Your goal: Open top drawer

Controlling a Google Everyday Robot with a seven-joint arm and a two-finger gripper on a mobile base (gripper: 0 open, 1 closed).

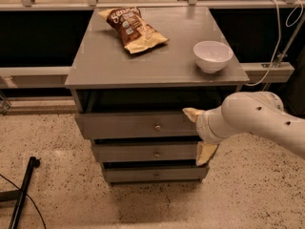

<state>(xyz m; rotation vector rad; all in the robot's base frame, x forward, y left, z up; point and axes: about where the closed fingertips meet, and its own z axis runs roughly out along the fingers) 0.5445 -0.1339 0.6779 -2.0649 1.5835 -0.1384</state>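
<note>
The top drawer (128,125) is the widest grey front of the cabinet, with a small round knob (157,127) at its centre. A dark gap shows above its front, under the cabinet top. My gripper (200,133) is at the right end of this drawer front, to the right of the knob. Its two pale fingers are spread apart. One fingertip (192,113) is at the drawer's upper right corner. The other (206,153) hangs by the second drawer's right end. Nothing is held between them.
Two narrower grey drawers (152,153) sit below. On the cabinet top (105,61) lie a brown chip bag (132,27) and a white bowl (213,56). A black pole (21,194) leans on the speckled floor at left. A white cable (279,37) hangs at right.
</note>
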